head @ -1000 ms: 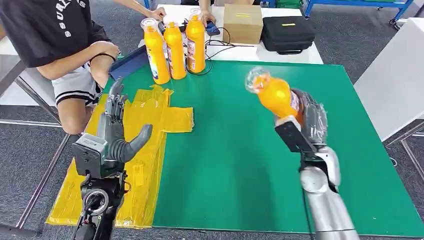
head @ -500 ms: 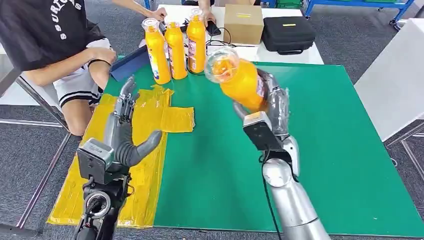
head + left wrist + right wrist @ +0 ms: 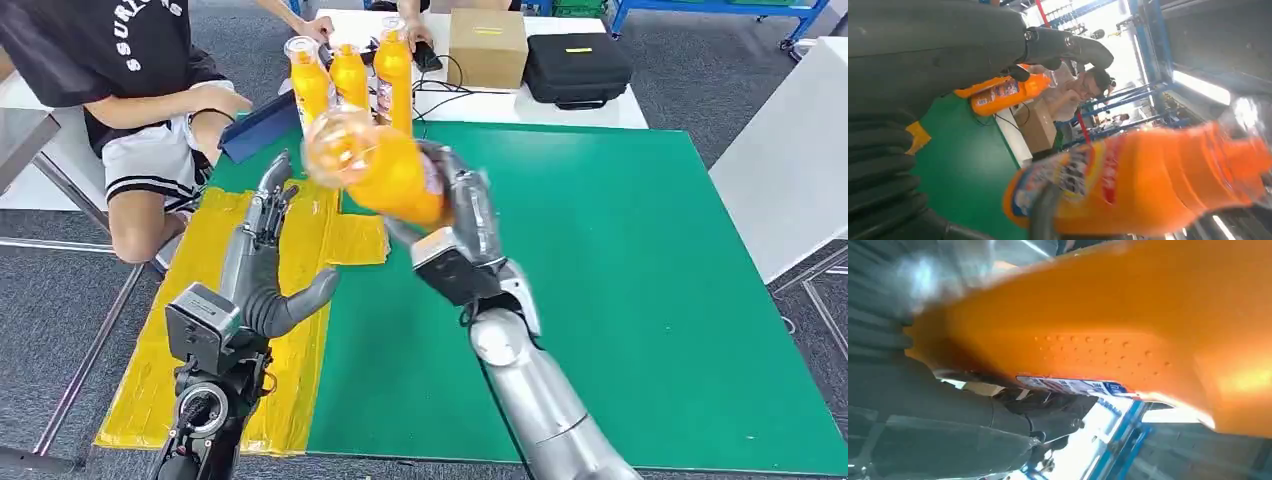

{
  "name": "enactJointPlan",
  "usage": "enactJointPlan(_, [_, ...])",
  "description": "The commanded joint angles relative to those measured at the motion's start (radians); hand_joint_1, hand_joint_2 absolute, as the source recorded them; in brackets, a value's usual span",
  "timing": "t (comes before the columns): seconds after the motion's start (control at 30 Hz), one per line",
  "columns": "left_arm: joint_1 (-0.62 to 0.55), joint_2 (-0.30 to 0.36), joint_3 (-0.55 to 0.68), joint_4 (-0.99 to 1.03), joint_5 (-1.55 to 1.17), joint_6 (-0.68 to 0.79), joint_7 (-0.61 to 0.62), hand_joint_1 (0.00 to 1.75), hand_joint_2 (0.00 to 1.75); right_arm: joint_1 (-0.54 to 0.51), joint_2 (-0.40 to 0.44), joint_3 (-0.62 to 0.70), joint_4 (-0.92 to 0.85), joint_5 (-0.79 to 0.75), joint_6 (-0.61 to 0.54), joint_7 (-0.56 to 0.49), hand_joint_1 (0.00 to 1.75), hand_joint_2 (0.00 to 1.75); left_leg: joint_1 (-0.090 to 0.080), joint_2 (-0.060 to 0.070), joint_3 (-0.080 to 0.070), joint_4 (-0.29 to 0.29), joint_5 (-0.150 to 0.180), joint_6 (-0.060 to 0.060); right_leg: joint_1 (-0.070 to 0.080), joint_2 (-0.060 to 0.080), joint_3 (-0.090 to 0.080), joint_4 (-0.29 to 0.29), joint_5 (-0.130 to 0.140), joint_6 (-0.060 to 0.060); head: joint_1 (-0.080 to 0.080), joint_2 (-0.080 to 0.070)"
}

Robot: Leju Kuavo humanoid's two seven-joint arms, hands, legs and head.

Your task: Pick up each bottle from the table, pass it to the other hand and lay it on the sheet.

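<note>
Right robot hand point(image 3: 462, 222) clamped on tilted orange bottle point(image 3: 380, 170) above green bench point(image 3: 620, 300), left robot hand point(image 3: 262, 255) empty with fingers apart over yellow sheet point(image 3: 215, 260)

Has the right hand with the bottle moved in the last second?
Yes. The right hand carried the orange bottle leftward across the green mat, toward the left hand.

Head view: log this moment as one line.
stage: handover pending | right hand: holds bottle in air, tilted | left hand: open above yellow sheet | bottles at table's far edge: three upright
</note>
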Motion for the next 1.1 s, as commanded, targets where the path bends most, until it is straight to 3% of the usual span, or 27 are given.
enactJointPlan(0.03, [-0.079,0.039,-0.043,0.051,0.020,-0.010,0.006,0.00,1.75,-0.088,0.030,0.141,0.182,-0.012,0.031,0.006,1.75,1.75,0.000,0.002,0.004,-0.001,-0.001,-0.002,0.000,0.001,0.004,-0.001,-0.001,0.000,0.000,0.000])
enactJointPlan(0.37, [-0.098,0.040,-0.051,0.063,0.040,-0.004,0.009,0.00,1.75,-0.102,0.045,0.215,0.209,0.004,0.060,0.013,1.75,1.75,0.000,0.003,0.009,-0.003,-0.002,-0.003,0.000,0.001,0.008,-0.003,-0.002,-0.001,0.000,0.000])
enactJointPlan(0.43, [-0.098,0.040,-0.051,0.063,0.040,-0.004,0.009,0.00,1.75,-0.102,0.045,0.215,0.209,0.004,0.060,0.013,1.75,1.75,0.000,0.002,0.004,-0.001,-0.001,-0.002,0.000,0.001,0.004,-0.001,-0.001,-0.001,0.000,0.000])
enactJointPlan(0.73, [-0.130,0.034,-0.044,0.110,0.045,0.038,0.016,0.00,1.75,-0.095,0.054,0.362,0.194,0.045,0.096,0.041,1.75,1.75,0.000,0.001,0.004,-0.002,-0.001,-0.002,0.000,0.000,0.004,-0.001,-0.001,-0.001,0.000,0.000])
enactJointPlan(0.77, [-0.127,0.033,-0.042,0.110,0.042,0.044,0.015,0.00,1.75,-0.098,0.052,0.367,0.198,0.039,0.097,0.044,1.75,1.75,0.000,0.002,0.011,-0.004,-0.003,-0.004,0.000,0.000,0.010,-0.004,-0.003,-0.001,0.000,0.000])
enactJointPlan(0.8, [-0.125,0.034,-0.044,0.110,0.038,0.048,0.014,0.00,1.75,-0.104,0.051,0.371,0.205,0.029,0.096,0.042,1.75,1.75,0.000,0.000,0.005,-0.002,-0.001,-0.002,0.000,-0.001,0.005,-0.002,-0.002,-0.001,0.000,0.000])
enactJointPlan(1.1, [-0.128,0.032,-0.171,0.100,-0.048,0.043,0.019,0.00,1.75,-0.145,0.051,0.383,0.262,-0.029,0.095,0.032,1.75,1.75,0.000,0.000,0.004,-0.001,-0.001,-0.002,0.000,-0.001,0.004,-0.002,-0.002,0.000,0.000,0.000])
